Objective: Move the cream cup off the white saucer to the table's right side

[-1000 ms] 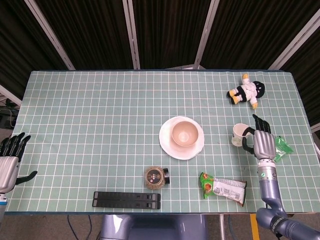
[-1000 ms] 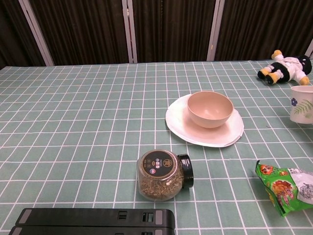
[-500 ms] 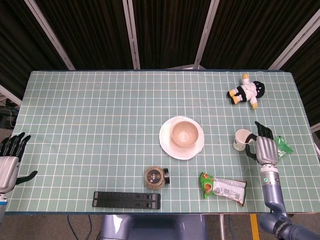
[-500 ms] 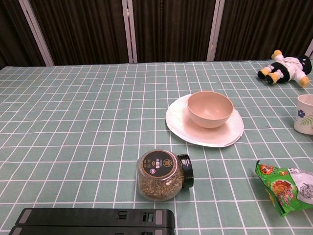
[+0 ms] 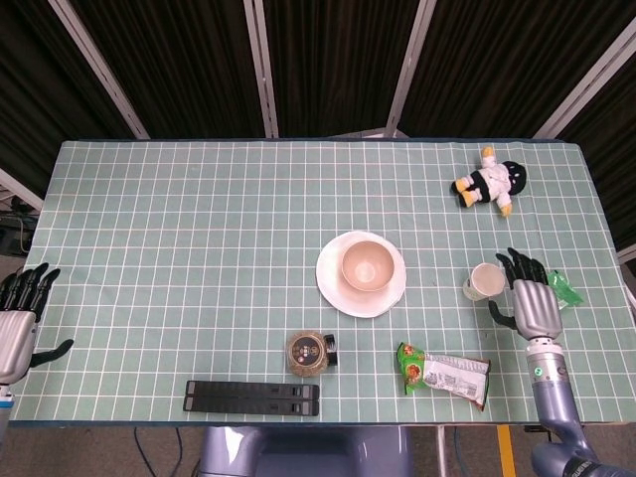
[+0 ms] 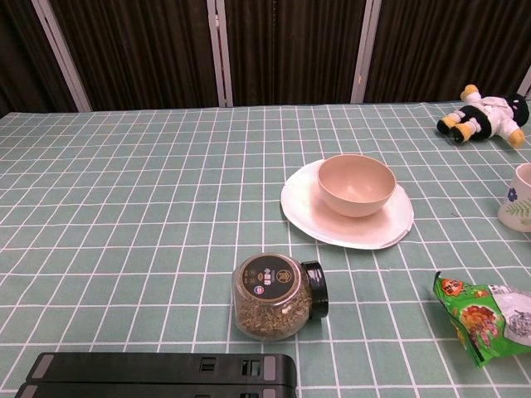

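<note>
Head view gives us the cream cup [image 5: 485, 281] near the table's right edge, tipped with its mouth toward our right hand, well apart from the white saucer [image 5: 338, 289]. Our right hand [image 5: 532, 303] sits just beside it, fingers spread; whether any fingertip touches the cup we cannot tell, and it does not appear to be holding it. Our left hand [image 5: 17, 316] hangs off the table's left edge, fingers apart and holding nothing. On the saucer sits a smooth, rounded pinkish bowl [image 6: 356, 184]. Between saucer and cup the green checked tablecloth [image 5: 179, 238] lies bare. A crinkled green snack packet [image 5: 442, 372] lies toward the near edge below the cup, and another green wrapper [image 5: 563, 289] shows beside our right hand. A plush doll [image 5: 487, 181] in black, white and yellow lies at the far right. In the chest view a clear glass jar [image 6: 278, 296] of brownish dried bits lies on its side, black lid to the right; its round dark label is too small to read. A flat black ribbed bar [image 6: 158, 370] lies along the near edge. The cup shows a blue flower and green leaves at the chest view's right border.
</note>
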Robot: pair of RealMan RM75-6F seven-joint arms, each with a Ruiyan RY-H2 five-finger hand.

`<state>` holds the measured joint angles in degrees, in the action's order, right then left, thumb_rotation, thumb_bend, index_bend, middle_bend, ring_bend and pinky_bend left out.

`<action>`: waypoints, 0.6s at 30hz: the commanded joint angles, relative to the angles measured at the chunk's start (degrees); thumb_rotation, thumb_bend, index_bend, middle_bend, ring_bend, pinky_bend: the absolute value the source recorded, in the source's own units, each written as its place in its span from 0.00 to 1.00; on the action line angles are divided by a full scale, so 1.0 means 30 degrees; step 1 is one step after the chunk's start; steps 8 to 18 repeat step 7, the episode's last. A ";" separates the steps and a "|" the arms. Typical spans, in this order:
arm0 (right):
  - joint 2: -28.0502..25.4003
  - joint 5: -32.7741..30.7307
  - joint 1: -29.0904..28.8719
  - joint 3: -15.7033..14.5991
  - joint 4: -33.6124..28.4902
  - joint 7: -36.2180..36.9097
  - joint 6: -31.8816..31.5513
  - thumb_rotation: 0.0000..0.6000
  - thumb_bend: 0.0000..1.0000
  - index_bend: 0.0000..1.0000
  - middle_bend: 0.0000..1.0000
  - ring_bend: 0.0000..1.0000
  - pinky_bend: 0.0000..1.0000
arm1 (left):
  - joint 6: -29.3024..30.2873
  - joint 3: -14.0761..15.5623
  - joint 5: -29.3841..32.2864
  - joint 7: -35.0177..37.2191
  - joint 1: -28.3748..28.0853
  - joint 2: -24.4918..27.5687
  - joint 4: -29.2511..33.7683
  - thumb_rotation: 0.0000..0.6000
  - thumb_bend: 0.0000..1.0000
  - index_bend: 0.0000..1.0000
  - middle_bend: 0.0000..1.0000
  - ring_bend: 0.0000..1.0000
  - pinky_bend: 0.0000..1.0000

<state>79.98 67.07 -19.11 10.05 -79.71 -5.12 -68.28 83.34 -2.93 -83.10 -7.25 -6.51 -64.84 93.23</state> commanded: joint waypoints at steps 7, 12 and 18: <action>-0.1626 0.3887 0.1576 -0.1590 -0.1270 0.0518 -0.3328 1.00 0.12 0.00 0.00 0.00 0.00 | -0.0323 0.0056 0.0204 0.0012 -0.0054 -0.0121 -0.0297 1.00 0.00 0.00 0.00 0.00 0.00; -0.1626 0.3887 0.1576 -0.1590 -0.1270 0.0518 -0.3328 1.00 0.12 0.00 0.00 0.00 0.00 | -0.0323 0.0056 0.0204 0.0012 -0.0054 -0.0121 -0.0297 1.00 0.00 0.00 0.00 0.00 0.00; -0.1626 0.3887 0.1576 -0.1590 -0.1270 0.0518 -0.3328 1.00 0.12 0.00 0.00 0.00 0.00 | -0.0323 0.0056 0.0204 0.0012 -0.0054 -0.0121 -0.0297 1.00 0.00 0.00 0.00 0.00 0.00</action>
